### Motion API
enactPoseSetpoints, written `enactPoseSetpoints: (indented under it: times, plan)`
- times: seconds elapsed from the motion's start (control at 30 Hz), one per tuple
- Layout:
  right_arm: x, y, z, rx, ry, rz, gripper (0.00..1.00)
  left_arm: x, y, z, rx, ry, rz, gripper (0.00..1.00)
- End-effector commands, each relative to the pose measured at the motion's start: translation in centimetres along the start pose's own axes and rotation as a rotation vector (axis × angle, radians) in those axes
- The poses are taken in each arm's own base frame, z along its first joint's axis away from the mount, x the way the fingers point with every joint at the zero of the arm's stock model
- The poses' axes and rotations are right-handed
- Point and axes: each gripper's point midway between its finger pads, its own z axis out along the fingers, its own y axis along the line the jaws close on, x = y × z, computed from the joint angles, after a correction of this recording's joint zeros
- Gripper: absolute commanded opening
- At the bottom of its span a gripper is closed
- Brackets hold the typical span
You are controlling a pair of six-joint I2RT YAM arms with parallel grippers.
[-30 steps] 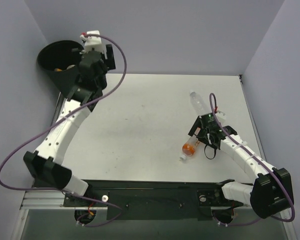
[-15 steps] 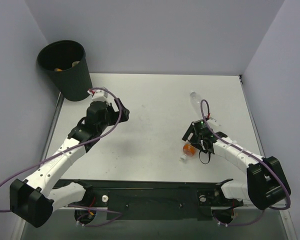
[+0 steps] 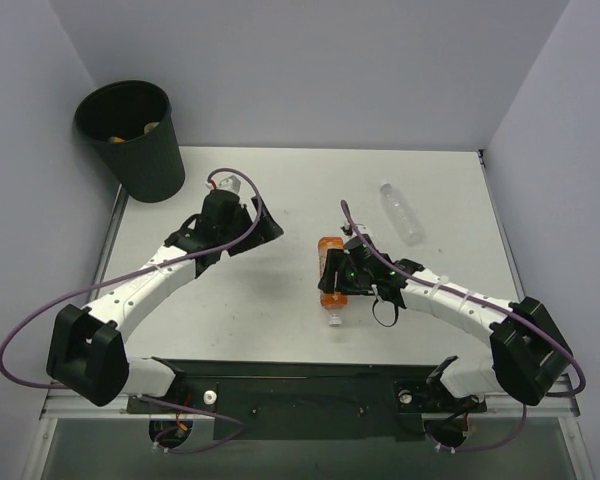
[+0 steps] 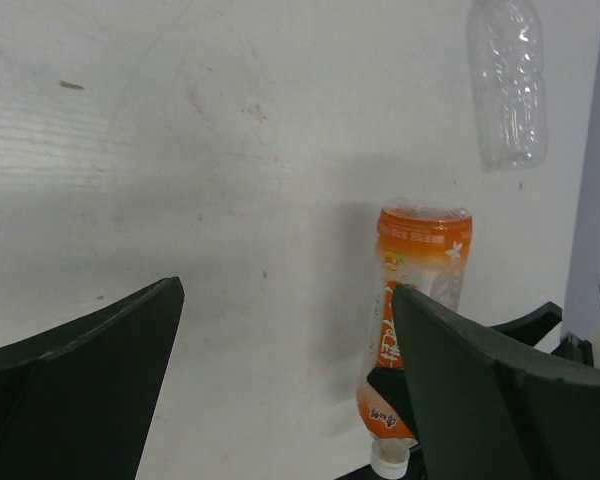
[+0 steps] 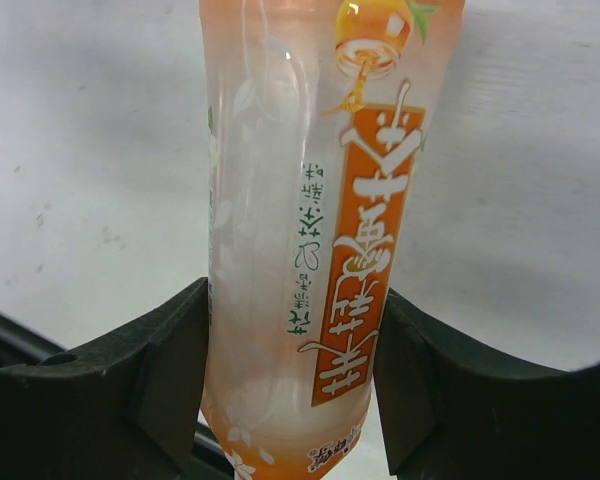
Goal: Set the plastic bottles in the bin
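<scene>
My right gripper [image 3: 342, 272] is shut on an orange-labelled plastic bottle [image 3: 331, 276] near the table's middle, its white cap toward the near edge. In the right wrist view the bottle [image 5: 320, 230] fills the gap between both pads of the gripper [image 5: 295, 385]. A clear colourless bottle [image 3: 401, 212] lies on the table at the back right. The black bin [image 3: 132, 150] stands off the table's far left corner, with orange shapes inside. My left gripper [image 3: 267, 231] hangs open and empty left of the held bottle [image 4: 420, 290]; the clear bottle [image 4: 508, 85] lies beyond.
Grey walls close the table [image 3: 280, 190] in on the left, back and right. The black base rail [image 3: 300, 395] runs along the near edge. Purple cables loop from both arms.
My left arm has come back from over the bin to the table's middle, still open. My right gripper has shut on the orange bottle and carried it left.
</scene>
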Motion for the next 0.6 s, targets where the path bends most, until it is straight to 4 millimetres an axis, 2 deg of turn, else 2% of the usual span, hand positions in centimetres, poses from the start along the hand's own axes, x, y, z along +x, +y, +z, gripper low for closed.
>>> enactPoseSetpoints:
  times: [0.0, 0.13, 0.17, 0.2, 0.23, 0.33, 0.57]
  plan:
    - [-0.1, 4.6, -0.7, -0.192, 0.027, -0.102, 0.47, 1.2, -3.9, 0.5, 0.264, 0.076, -0.111, 0.97]
    - [-0.1, 6.9, -1.6, -0.283, 0.034, -0.126, 0.47, 2.7, -4.3, 1.9, 0.319, 0.157, -0.152, 0.97]
    - [0.0, 7.0, -1.5, -0.287, 0.041, -0.132, 0.47, 2.4, -5.4, 1.9, 0.378, 0.153, -0.173, 0.97]
    - [-0.3, 7.4, -1.7, -0.302, 0.039, -0.13, 0.47, 3.2, -5.0, 2.3, 0.38, 0.171, -0.191, 0.97]
    - [-0.4, 7.6, -1.6, -0.304, 0.043, -0.136, 0.47, 3.1, -5.9, 2.4, 0.428, 0.176, -0.219, 0.97]
    - [-0.6, 8.1, -1.6, -0.314, 0.046, -0.136, 0.47, 4.3, -6.6, 2.8, 0.515, 0.228, -0.258, 0.97]
    - [-0.9, 9.0, -1.3, -0.339, 0.043, -0.11, 0.47, 6.4, -7.0, 4.1, 0.591, 0.308, -0.339, 0.97]
